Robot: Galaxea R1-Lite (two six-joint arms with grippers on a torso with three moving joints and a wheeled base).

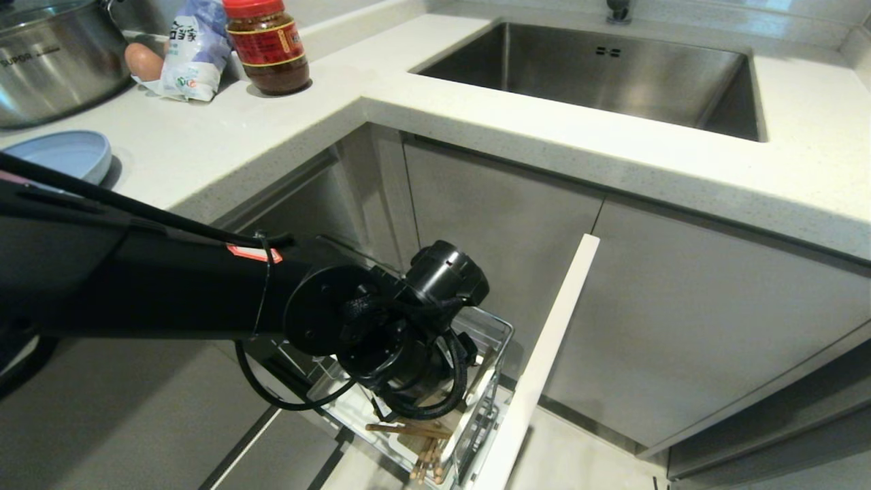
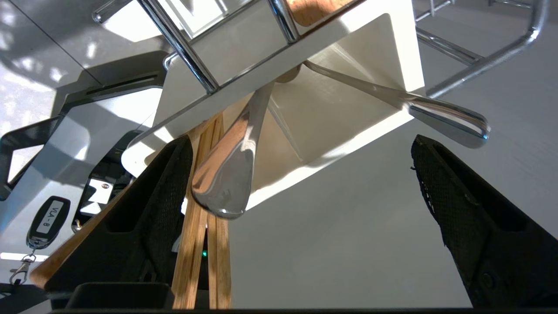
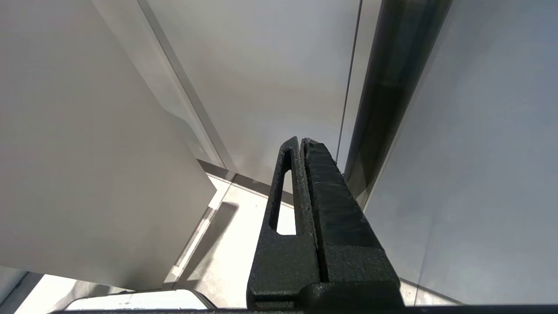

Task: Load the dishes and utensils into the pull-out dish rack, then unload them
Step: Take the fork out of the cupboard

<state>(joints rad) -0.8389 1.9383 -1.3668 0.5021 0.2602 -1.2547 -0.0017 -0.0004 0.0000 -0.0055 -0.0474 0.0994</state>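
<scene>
head view: our left arm hides the pull-out dish rack (image 1: 491, 354) at lower centre. left wrist view: left hand (image 2: 301, 174) gapes before chopsticks (image 2: 205, 226) and slick, stiff fork (image 2: 444, 117) (grip its handle end). right wrist view: right hand (image 3: 305, 152) pressed together.

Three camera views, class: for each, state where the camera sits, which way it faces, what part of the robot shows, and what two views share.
Head view: on the head, facing down at counter, sink and pulled-out dish rack; left arm shows.
Left wrist view: behind the open left end effector, facing the white utensil cup holding spoons and chopsticks.
Right wrist view: behind the shut right end effector, facing cabinet panels and floor.
Shared: head and left wrist views both show the chopsticks.
</scene>
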